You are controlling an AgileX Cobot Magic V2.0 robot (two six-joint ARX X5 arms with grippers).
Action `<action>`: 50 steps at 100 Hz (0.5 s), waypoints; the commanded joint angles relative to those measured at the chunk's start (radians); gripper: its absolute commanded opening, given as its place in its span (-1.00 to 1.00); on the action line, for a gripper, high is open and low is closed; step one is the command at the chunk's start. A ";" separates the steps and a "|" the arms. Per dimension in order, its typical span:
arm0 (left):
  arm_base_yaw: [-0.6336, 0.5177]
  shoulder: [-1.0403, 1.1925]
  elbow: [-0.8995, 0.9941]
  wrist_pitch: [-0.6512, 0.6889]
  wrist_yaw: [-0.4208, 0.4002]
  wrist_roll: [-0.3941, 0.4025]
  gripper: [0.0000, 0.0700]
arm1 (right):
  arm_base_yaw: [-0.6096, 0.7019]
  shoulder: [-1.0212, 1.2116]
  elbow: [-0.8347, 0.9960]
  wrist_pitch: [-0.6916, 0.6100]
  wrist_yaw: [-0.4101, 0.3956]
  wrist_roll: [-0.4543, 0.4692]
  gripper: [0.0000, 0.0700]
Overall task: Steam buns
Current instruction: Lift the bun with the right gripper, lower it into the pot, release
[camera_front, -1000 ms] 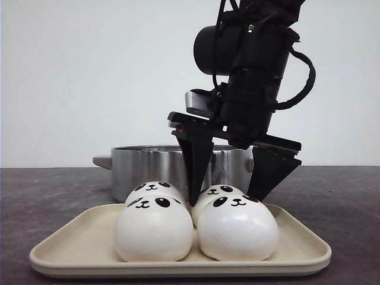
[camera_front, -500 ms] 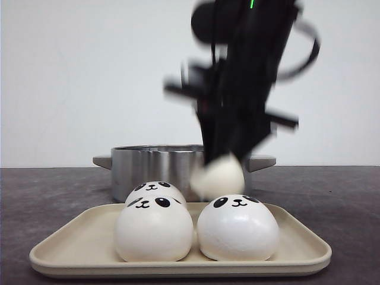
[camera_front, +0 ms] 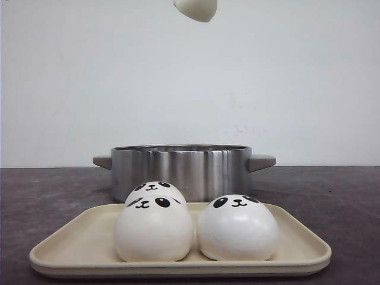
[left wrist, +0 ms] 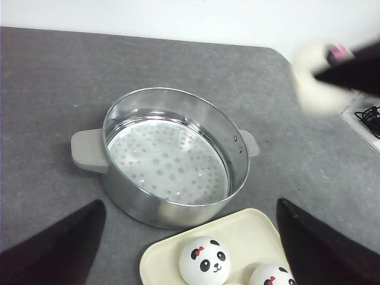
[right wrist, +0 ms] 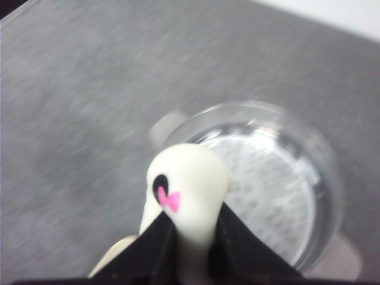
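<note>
Three white panda-faced buns stay on the cream tray [camera_front: 297, 249]: front left [camera_front: 153, 228], front right [camera_front: 237, 228] and one behind [camera_front: 155, 189]. Another bun [right wrist: 190, 178] is squeezed between the black fingers of my right gripper [right wrist: 193, 228], which is shut on it high over the steel pot [right wrist: 279, 196]. Only that bun's underside [camera_front: 196, 9] shows at the front view's top edge. My left gripper [left wrist: 190, 203] hangs wide open and holds nothing, above the near wall of the pot [left wrist: 172, 160], whose perforated steamer plate is bare. Tray buns [left wrist: 205, 261] lie below it.
The pot [camera_front: 178, 169] stands just behind the tray on a dark grey tabletop, with grey handles on both sides. The right gripper with its bun [left wrist: 317, 74] shows blurred at the left wrist view's edge. A white wall is behind.
My right gripper shut on the back right bun and lifted it off the tray, rising out of the top of the front view. The other three buns did not move.
</note>
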 commanded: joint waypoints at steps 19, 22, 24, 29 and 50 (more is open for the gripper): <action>-0.004 0.003 0.011 0.011 -0.002 0.003 0.59 | -0.067 0.247 0.069 0.088 0.005 -0.072 -0.98; -0.004 0.003 0.011 0.011 -0.002 0.003 0.59 | -0.075 0.272 0.069 0.109 0.005 -0.076 -0.99; -0.004 0.003 0.011 0.011 -0.002 0.003 0.59 | -0.080 0.290 0.069 0.125 0.005 -0.079 -0.99; -0.004 0.003 0.011 0.011 -0.002 0.003 0.59 | -0.087 0.337 0.069 0.169 0.005 -0.089 -0.98; -0.004 0.003 0.011 0.011 -0.002 0.003 0.59 | -0.123 0.497 0.069 0.299 0.014 -0.113 -0.98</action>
